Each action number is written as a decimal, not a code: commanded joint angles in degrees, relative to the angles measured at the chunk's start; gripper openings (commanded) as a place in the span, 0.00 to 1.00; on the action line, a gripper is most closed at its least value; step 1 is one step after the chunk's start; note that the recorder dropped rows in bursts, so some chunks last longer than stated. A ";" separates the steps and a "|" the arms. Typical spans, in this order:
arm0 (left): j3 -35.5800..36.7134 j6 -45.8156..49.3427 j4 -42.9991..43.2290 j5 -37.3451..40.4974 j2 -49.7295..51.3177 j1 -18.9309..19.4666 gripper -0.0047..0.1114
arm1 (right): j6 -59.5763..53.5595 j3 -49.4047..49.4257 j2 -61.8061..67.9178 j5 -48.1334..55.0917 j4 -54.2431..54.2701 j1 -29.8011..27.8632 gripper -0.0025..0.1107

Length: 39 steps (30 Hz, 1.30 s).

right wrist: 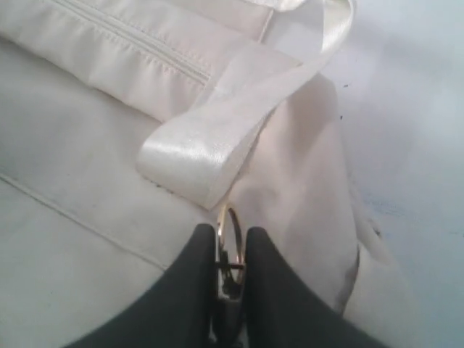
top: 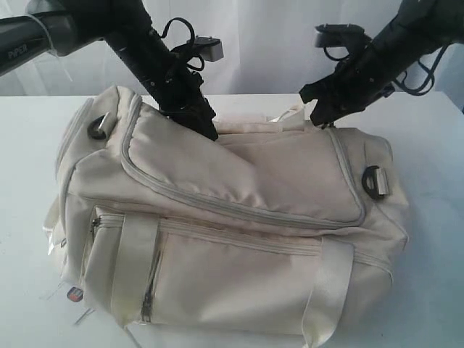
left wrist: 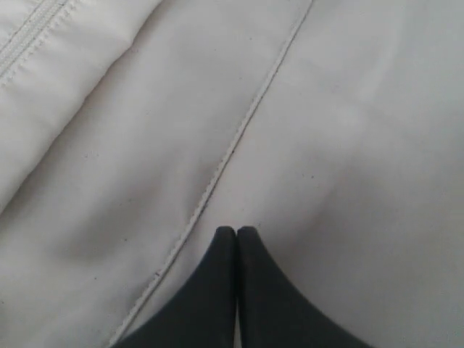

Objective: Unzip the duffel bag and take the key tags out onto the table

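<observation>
The cream duffel bag (top: 239, 246) lies on the white table (top: 435, 217) with its grey top zipper (top: 239, 210) closed. The key tags are hidden. My left gripper (top: 210, 133) is shut with nothing between its fingers, its tips pressed on the bag's top fabric (left wrist: 326, 109) beside a seam. My right gripper (top: 316, 116) is at the bag's back right corner. There its fingers (right wrist: 196, 261) are closed on a thin metal ring (right wrist: 238, 233) that stands between them on the bag (right wrist: 87, 217), just under a folded webbing strap (right wrist: 217, 138).
Black D-rings sit at both ends of the bag (top: 375, 181) (top: 98, 127). A small label (top: 75, 295) hangs at the front left corner. Front pockets with zippers (top: 152, 283) face the camera. A white curtain (top: 268, 36) hangs behind the table.
</observation>
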 commanded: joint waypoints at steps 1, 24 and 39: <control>0.30 -0.22 -0.55 5.25 -0.42 0.19 0.04 | -0.33 -0.07 -3.51 -1.19 0.26 0.06 0.02; 0.30 -0.21 -4.86 5.25 -0.42 0.19 0.04 | 0.25 0.13 -8.87 13.57 -2.12 0.06 0.02; 0.30 -0.21 -5.65 5.25 -0.42 0.19 0.04 | 2.65 3.88 -9.20 15.71 -4.23 0.06 0.02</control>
